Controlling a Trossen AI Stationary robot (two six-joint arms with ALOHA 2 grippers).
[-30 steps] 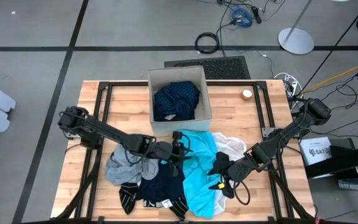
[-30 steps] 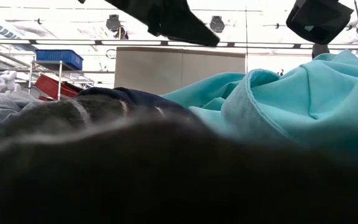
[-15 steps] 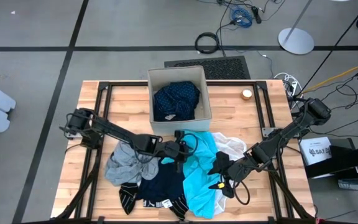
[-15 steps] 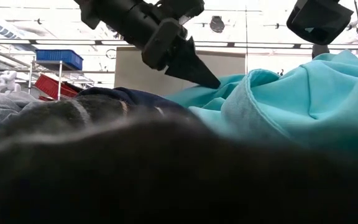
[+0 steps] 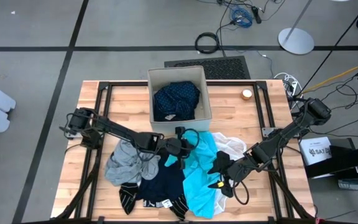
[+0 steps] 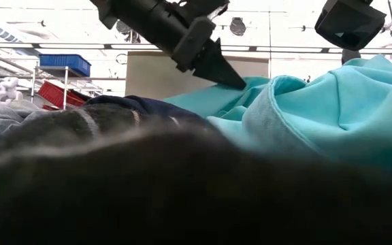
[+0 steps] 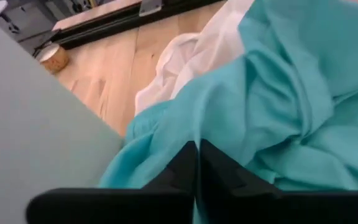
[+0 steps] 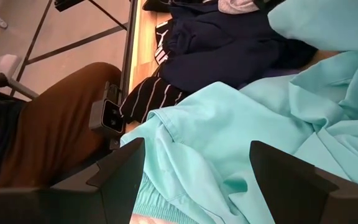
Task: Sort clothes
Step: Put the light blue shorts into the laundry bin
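Observation:
The bright turquoise shirt [image 5: 201, 180] lies spread on the table in front of the beige fabric box [image 5: 150, 102]. The navy dotted piece [image 5: 176, 99] is inside that box. My left gripper [image 5: 187, 148] is shut at the shirt's far left part, next to the box. My right gripper [image 8: 194, 168] hovers open over the shirt's right side. A grey top [image 5: 124, 165], a dark navy garment [image 5: 163, 183] and black white-striped socks [image 5: 128, 198] lie to the shirt's left. The white sheer piece [image 5: 232, 148] peeks out beyond the shirt on the right. My left gripper has its shut fingertips [image 7: 188, 158] in the turquoise shirt's fabric at a raised fold [image 6: 250, 87] near the shirt's far left edge. The fingers slant down from the table's left. They hide how many layers they have. The shirt still rests on the table.
A tape roll [image 5: 247, 94] sits at the far right of the table. Bare wood shows left of the box [image 5: 120, 106]. In the right wrist view a seated person's brown trouser leg [image 8: 55, 118] shows beyond the table's near edge, behind a small camera [image 8: 107, 115].
My left gripper has moved toward the table's far side and down, from above the navy garment onto the turquoise shirt's far left part, and its fingers have shut there. The shirt's fabric has hardly shifted.

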